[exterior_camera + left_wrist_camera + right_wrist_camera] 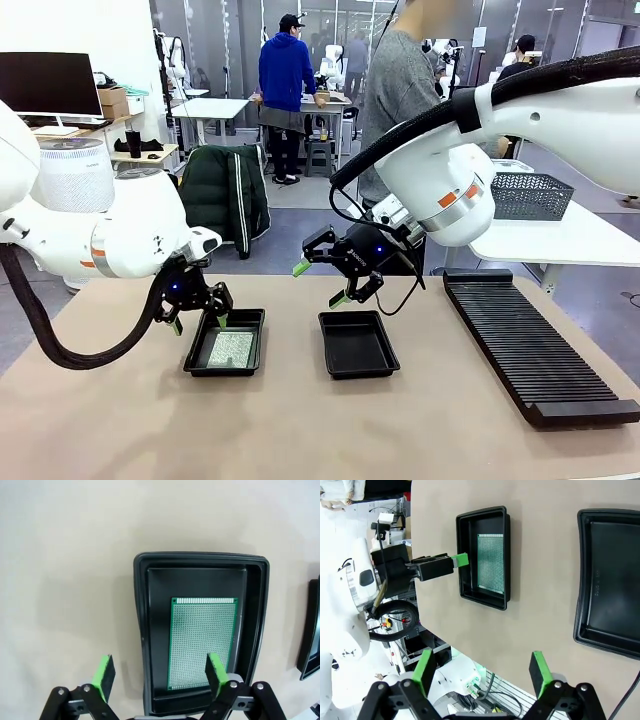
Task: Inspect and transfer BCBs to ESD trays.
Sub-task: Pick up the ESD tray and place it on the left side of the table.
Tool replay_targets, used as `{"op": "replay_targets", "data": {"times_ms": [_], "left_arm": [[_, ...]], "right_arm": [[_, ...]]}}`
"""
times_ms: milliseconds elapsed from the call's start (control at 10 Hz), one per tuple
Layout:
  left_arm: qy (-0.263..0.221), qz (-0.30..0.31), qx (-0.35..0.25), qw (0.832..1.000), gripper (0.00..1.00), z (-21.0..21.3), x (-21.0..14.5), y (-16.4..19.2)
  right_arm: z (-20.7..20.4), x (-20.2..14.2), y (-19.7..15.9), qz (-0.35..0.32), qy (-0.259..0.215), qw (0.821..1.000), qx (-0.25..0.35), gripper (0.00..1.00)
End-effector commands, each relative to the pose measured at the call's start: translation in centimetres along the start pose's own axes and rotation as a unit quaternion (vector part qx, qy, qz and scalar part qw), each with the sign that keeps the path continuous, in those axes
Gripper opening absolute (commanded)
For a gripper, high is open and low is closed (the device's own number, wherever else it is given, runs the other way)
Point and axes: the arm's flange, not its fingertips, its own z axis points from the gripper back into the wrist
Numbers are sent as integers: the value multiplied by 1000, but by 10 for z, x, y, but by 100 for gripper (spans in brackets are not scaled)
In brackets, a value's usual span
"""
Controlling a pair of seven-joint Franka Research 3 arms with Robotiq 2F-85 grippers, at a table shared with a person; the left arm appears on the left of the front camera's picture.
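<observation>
beige matte tabletop (300, 430) bears a glossy black left tray (222, 372), where a green perforated bcb (231, 350) lies flat. the empty tray (357, 345) sits just right of it, a ribbed rack (530, 350) farther right. left pincer (200, 323) gapes wide over the left tray's left rim; right pincer (320, 283), wide, hangs up and right of it.

free: table (295, 350) between trays (365, 374); blocked: left gripper (200, 323) at left tray (222, 372); rack (530, 345) right
</observation>
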Motion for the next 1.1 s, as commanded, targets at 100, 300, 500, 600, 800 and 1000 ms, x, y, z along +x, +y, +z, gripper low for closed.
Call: {"op": "replay_targets", "data": {"times_ms": [100,300,500,600,800,1000], "left_arm": [[-13,4,28,1000,88,-9,-3,-5],[-10,5,29,1000,80,-18,-7,-5],[-10,3,28,1000,71,-24,-8,-6],[-11,1,25,1000,65,-25,-7,-5],[-17,3,29,999,55,-25,-5,-5],[-21,2,35,999,45,-22,-6,-4]], "right_arm": [[-1,0,1,-4,-5,1000,-1,100],[-1,0,1,-4,-5,1000,-1,100],[-1,0,1,-4,-5,1000,-1,100],[-1,0,1,-4,-5,1000,-1,100],[-1,0,1,-4,-5,1000,-1,100],[-1,0,1,-4,-5,1000,-1,100]]}}
